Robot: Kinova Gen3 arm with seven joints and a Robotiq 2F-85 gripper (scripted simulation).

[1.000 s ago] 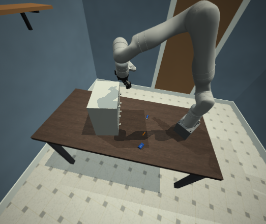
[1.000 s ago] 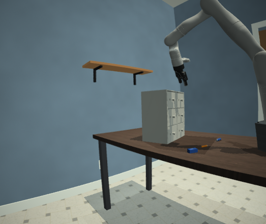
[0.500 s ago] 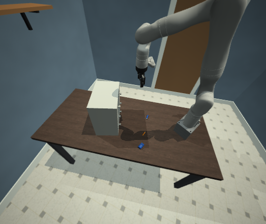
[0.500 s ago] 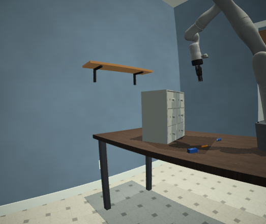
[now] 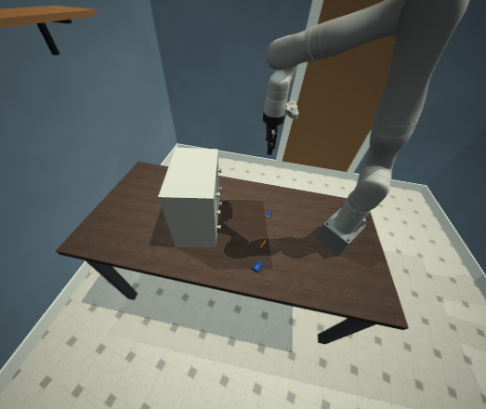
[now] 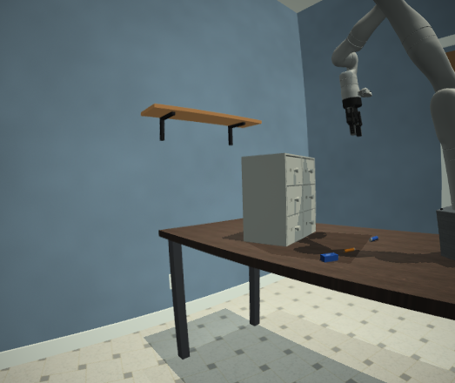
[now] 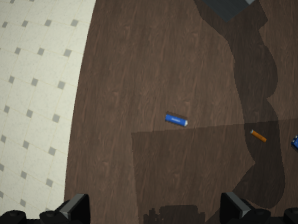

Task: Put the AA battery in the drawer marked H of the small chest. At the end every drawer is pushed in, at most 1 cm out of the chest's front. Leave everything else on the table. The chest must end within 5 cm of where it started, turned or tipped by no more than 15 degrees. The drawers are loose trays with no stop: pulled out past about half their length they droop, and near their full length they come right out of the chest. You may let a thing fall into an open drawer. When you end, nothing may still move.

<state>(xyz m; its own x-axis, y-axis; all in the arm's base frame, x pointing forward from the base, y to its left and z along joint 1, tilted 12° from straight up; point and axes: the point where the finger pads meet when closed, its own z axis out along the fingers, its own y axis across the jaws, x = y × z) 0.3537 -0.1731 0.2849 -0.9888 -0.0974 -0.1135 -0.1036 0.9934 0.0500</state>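
Observation:
The AA battery [image 5: 269,214] [image 6: 374,238] [image 7: 176,120] looks like a small blue cylinder with a pale end and lies on its side on the table. The white chest [image 5: 190,174] [image 6: 264,200] stands upright on the table, its front with knobbed drawers in two columns facing the arm's base side. All visible drawers look pushed in. The letters on the labels are too small to read, so which drawer is H cannot be told. My gripper [image 5: 269,153] [image 6: 355,135] [image 7: 155,209] is open and empty, pointing down, high above the table, beyond the chest's front.
An orange stick-like thing [image 5: 263,244] [image 6: 350,250] [image 7: 258,136] and a blue box [image 5: 257,266] [image 6: 329,258] [image 7: 295,142] lie on the table [image 5: 333,283] [image 6: 407,278] [image 7: 115,75]. A wall shelf [image 5: 31,16] [image 6: 203,115] hangs above on the left wall.

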